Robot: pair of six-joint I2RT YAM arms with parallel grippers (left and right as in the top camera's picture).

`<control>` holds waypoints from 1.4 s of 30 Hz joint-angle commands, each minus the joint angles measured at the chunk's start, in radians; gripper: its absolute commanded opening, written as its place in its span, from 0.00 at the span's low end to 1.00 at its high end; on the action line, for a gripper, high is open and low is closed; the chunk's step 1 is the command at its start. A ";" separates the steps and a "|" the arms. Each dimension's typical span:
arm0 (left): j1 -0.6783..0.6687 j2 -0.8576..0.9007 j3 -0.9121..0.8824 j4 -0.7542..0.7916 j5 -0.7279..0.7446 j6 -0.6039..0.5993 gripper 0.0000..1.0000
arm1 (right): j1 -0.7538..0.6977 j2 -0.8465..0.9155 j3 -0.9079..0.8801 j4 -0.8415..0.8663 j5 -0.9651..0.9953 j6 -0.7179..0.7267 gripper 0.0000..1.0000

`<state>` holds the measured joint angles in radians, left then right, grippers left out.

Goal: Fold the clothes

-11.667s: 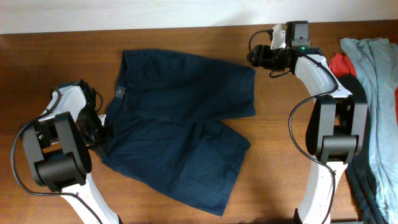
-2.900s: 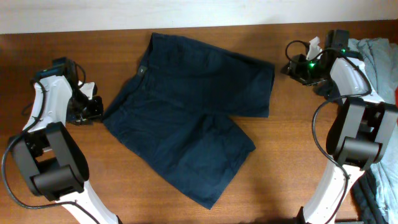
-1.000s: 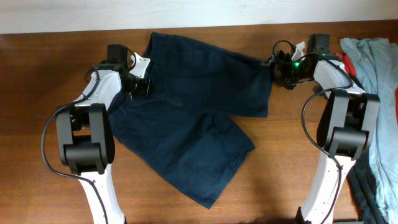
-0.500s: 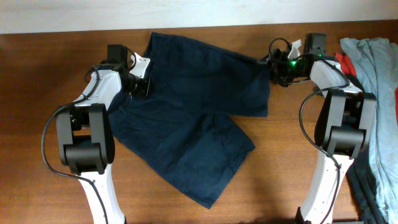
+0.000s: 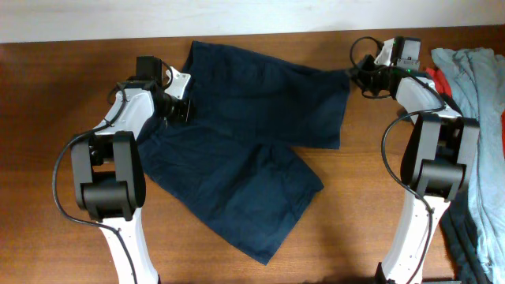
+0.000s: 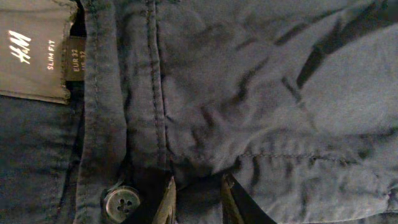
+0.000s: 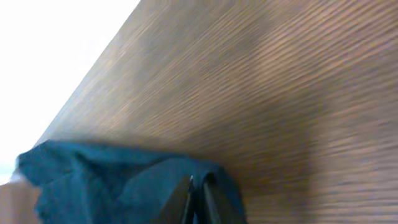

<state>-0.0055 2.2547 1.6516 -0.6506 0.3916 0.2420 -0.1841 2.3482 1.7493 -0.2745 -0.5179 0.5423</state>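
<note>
Shorts [image 5: 245,134] lie spread on the table [image 5: 355,229], with the waistband at the far left, one leg running right along the far side and the other slanting toward the near side. Grasping looks like the step in hand, as each arm is at one end of the far half. The left gripper [image 6: 198,200] sits on the waistband just beside the button [image 6: 120,202], its fingers part open with no cloth pinched between them. The right gripper [image 7: 196,198] is almost fully closed on the hem corner of the far leg, at the far right. Next, I judge, the right gripper should let go and move off to the right, leaving the cloth on the table
</note>
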 commanded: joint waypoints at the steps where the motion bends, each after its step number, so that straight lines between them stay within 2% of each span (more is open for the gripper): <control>1: 0.010 0.077 -0.032 -0.039 -0.128 -0.014 0.26 | -0.029 0.016 0.005 0.031 0.097 -0.045 0.11; 8: 0.010 0.077 -0.032 -0.050 -0.172 -0.014 0.25 | -0.075 0.016 0.005 0.088 0.095 -0.067 0.10; 10: 0.010 0.077 -0.032 -0.050 -0.172 -0.014 0.25 | -0.081 0.016 0.005 0.081 0.001 -0.081 0.13; 11: 0.010 0.077 -0.032 -0.051 -0.171 -0.014 0.25 | -0.077 0.016 0.005 0.045 -0.098 -0.108 0.38; 13: 0.010 0.077 -0.032 -0.050 -0.172 -0.014 0.25 | -0.065 0.016 0.005 -0.029 -0.146 -0.127 0.56; 15: 0.010 0.077 -0.032 -0.050 -0.171 -0.014 0.25 | -0.056 0.017 0.005 -0.101 -0.132 -0.127 0.64; 18: 0.010 0.077 -0.032 -0.050 -0.171 -0.014 0.25 | -0.029 0.022 0.005 -0.141 -0.099 -0.173 0.67; 20: 0.010 0.077 -0.032 -0.051 -0.172 -0.014 0.25 | -0.008 0.027 0.005 -0.137 -0.080 -0.180 0.65; 21: 0.010 0.077 -0.032 -0.052 -0.171 -0.014 0.25 | 0.000 0.028 0.005 -0.137 -0.053 -0.179 0.58; 22: 0.010 0.077 -0.032 -0.054 -0.172 -0.014 0.25 | 0.011 0.032 0.005 -0.136 0.002 -0.179 0.42; 23: 0.010 0.077 -0.032 -0.058 -0.172 -0.014 0.25 | 0.021 0.033 0.005 -0.133 0.039 -0.179 0.31; 25: 0.010 0.077 -0.032 -0.066 -0.172 -0.014 0.25 | 0.034 0.040 0.005 -0.114 0.101 -0.179 0.23; 27: 0.010 0.077 -0.032 -0.072 -0.172 -0.014 0.25 | 0.036 0.050 0.005 -0.092 0.125 -0.179 0.08; 28: 0.010 0.077 -0.032 -0.072 -0.172 -0.014 0.25 | 0.036 0.055 0.005 -0.082 0.133 -0.179 0.04; 37: 0.023 0.077 -0.032 -0.108 -0.226 -0.013 0.21 | -0.059 0.060 0.015 0.003 0.114 -0.168 0.04; 38: 0.027 0.077 -0.032 -0.110 -0.228 -0.013 0.21 | -0.072 0.060 0.015 0.002 0.099 -0.168 0.06; 39: 0.033 0.077 -0.032 -0.110 -0.228 -0.014 0.21 | -0.087 0.060 0.015 0.001 0.056 -0.169 0.17; 40: 0.035 0.077 -0.032 -0.107 -0.227 -0.014 0.25 | -0.098 0.060 0.015 -0.002 0.002 -0.169 0.45; 42: 0.035 0.077 -0.025 -0.111 -0.224 -0.014 0.41 | -0.108 0.060 0.016 -0.008 -0.107 -0.168 0.70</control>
<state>-0.0055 2.2547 1.6730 -0.7235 0.3168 0.2356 -0.2546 2.3936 1.7504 -0.2749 -0.5110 0.3714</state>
